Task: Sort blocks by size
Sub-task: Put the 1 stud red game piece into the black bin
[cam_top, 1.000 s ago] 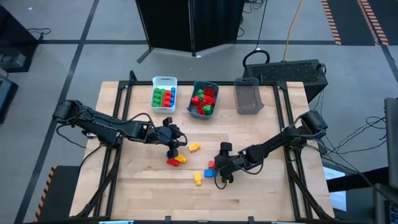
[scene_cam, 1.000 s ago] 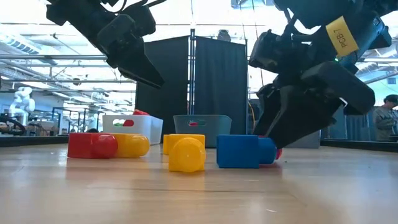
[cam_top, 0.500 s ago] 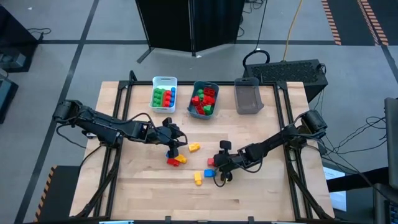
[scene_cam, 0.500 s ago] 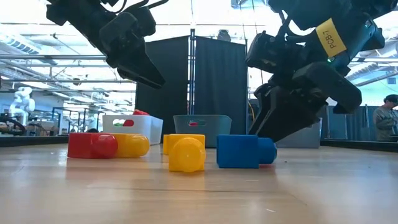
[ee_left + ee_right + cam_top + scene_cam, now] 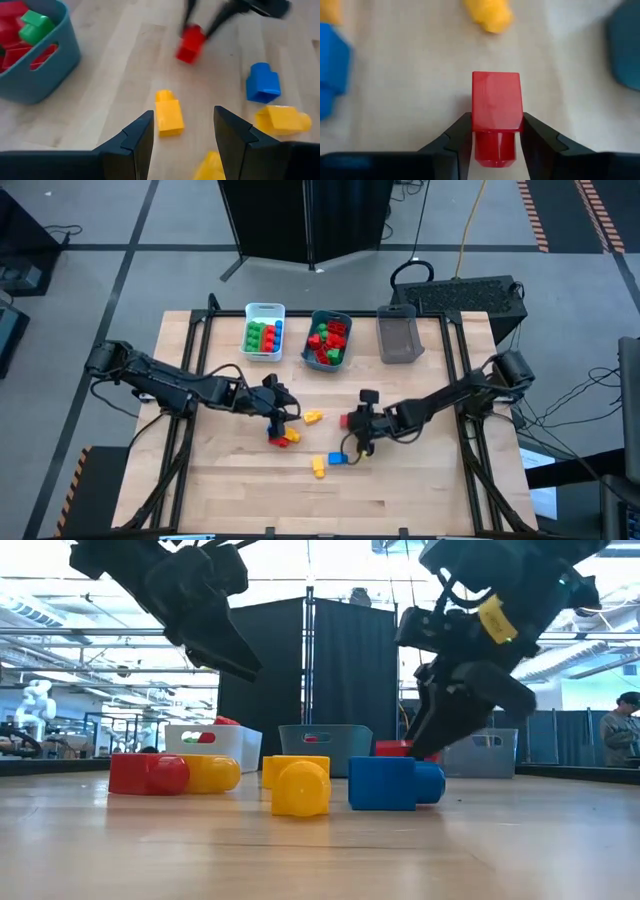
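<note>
One red block (image 5: 495, 112) sits clamped lengthwise between our right gripper's (image 5: 349, 423) fingers above mid-worktop, the teal bin (image 5: 327, 338) lying toward the far edge, while our left gripper (image 5: 281, 409) hangs open.

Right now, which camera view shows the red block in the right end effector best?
The right wrist view: the red block is at its centre, pinched between both fingers. The high view shows a speck, the low view a sliver, the left wrist view a blur.
</note>
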Controlling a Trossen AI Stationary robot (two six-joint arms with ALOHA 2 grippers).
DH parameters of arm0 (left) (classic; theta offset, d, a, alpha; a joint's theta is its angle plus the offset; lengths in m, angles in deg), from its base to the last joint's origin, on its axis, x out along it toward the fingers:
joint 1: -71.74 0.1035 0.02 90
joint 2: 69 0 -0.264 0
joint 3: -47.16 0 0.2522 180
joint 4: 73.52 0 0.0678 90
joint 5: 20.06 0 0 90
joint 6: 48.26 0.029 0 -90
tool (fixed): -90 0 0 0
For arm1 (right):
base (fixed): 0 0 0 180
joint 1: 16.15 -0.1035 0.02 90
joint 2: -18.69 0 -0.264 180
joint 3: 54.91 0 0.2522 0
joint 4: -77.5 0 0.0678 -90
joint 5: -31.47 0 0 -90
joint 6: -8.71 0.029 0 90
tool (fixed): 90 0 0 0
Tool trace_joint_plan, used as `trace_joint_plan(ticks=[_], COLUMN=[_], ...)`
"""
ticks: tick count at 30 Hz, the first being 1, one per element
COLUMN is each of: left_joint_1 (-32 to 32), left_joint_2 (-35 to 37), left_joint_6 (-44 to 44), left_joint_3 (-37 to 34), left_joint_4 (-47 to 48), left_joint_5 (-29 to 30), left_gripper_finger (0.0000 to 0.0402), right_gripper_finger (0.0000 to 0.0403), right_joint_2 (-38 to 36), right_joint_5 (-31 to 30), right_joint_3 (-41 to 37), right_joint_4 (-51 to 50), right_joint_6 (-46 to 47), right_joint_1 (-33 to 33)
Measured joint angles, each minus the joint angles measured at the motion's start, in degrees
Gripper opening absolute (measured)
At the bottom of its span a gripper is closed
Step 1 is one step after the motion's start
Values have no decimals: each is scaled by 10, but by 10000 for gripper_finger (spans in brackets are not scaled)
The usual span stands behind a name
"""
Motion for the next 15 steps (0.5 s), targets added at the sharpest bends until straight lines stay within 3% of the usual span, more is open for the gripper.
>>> trace_joint_plan(ticks=[5,12,15], left_joint_1=[-18,-34,-35], left_joint_2=[0,0,0], left_joint_6=[0,0,0], left_joint_3=[0,0,0], left_joint_4=[1,-5,-5], left_joint_5=[0,0,0], left_gripper_finger=[160,160,160], right_gripper_finger=[125,125,125], right_joint_2=[-55,-159,-202], right_joint_5=[-51,-195,-217], right_joint_3=[0,0,0], right_joint_4=[-73,-165,-227], right_joint_6=[-10,5,13], right_joint_1=[28,53,90])
